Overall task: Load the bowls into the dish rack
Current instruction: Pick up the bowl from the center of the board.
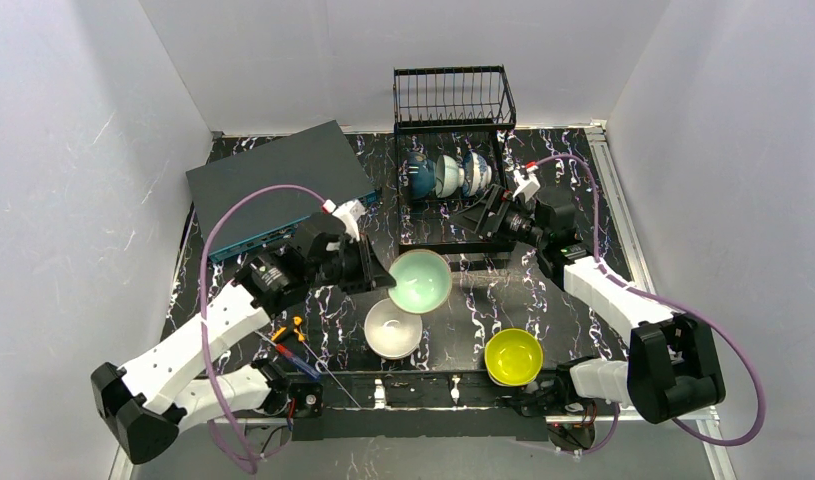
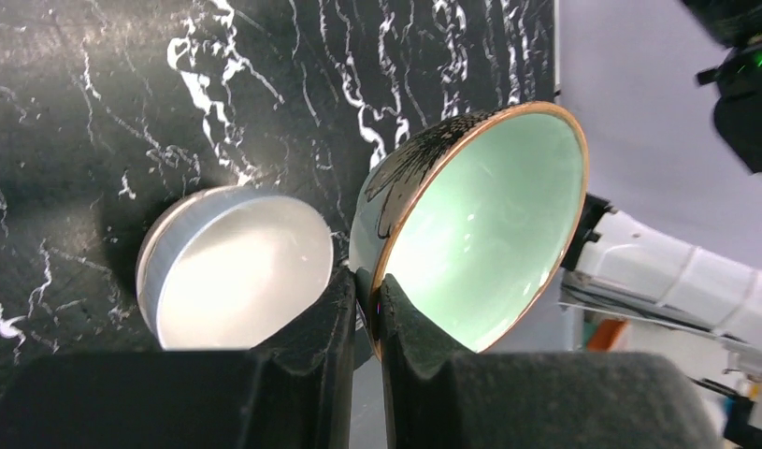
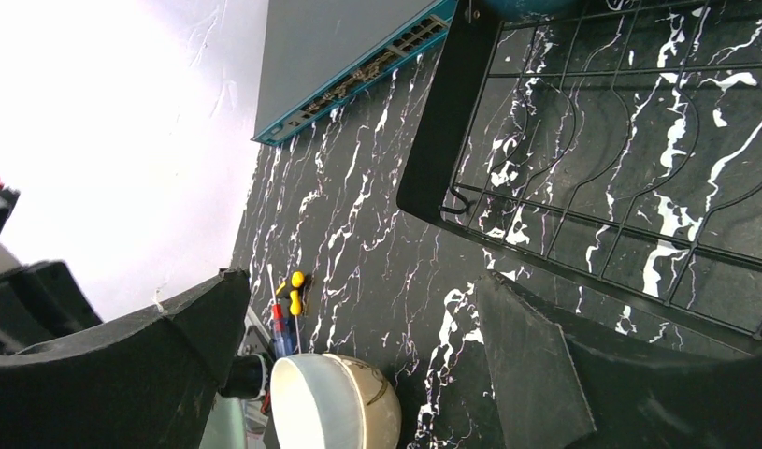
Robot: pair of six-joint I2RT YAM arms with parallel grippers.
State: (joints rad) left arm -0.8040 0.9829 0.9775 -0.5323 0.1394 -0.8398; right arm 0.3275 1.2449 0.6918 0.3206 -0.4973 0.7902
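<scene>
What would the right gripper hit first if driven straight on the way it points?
Probably the grey box; the open right gripper points nearly level, leftward over the dish rack towards it. The box lies some way off, though depth is unclear.

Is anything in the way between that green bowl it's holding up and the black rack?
Nothing lies on the table between the mint-green bowl and the dish rack. The right arm, its jaws open, hangs over the rack's near right corner, so that side looks crowded.
</scene>
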